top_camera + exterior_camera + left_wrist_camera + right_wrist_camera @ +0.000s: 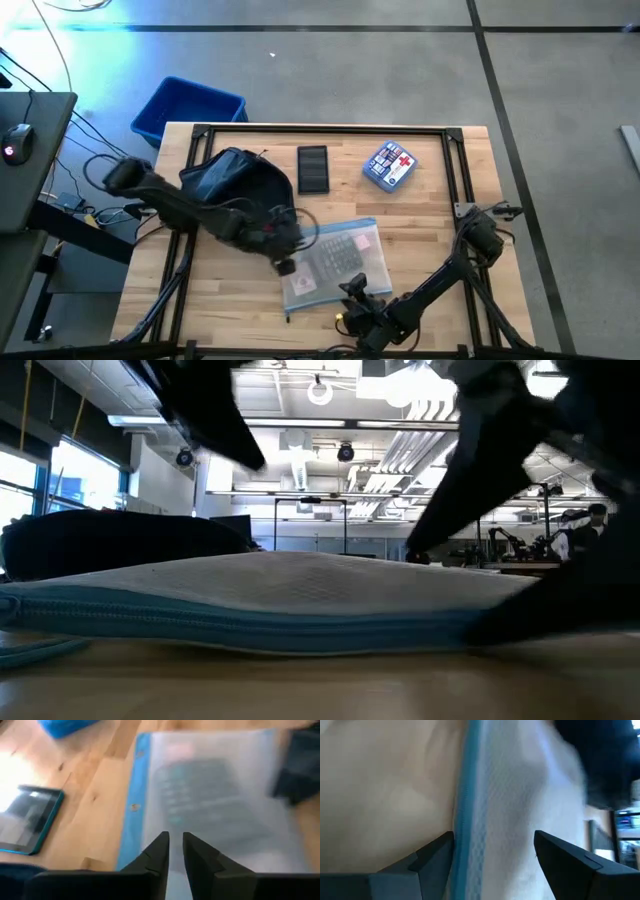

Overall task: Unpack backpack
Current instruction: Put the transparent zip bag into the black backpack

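The left gripper [287, 262] has its two dark fingers [159, 851] drawn nearly together over one edge of the translucent white mesh pouch with a light-blue zipper border [335, 262]; whether they pinch the fabric I cannot tell. It is probably set there to drag the pouch away from the dark navy soft fabric backpack [235, 180], which lies just behind this gripper at the table's far left. The right gripper [358, 296] stands open at the pouch's near edge, likely steadying it. Beyond lie a black flat tablet [313, 168] and a small blue pouch with a red cross [390, 165]; no writing is legible.
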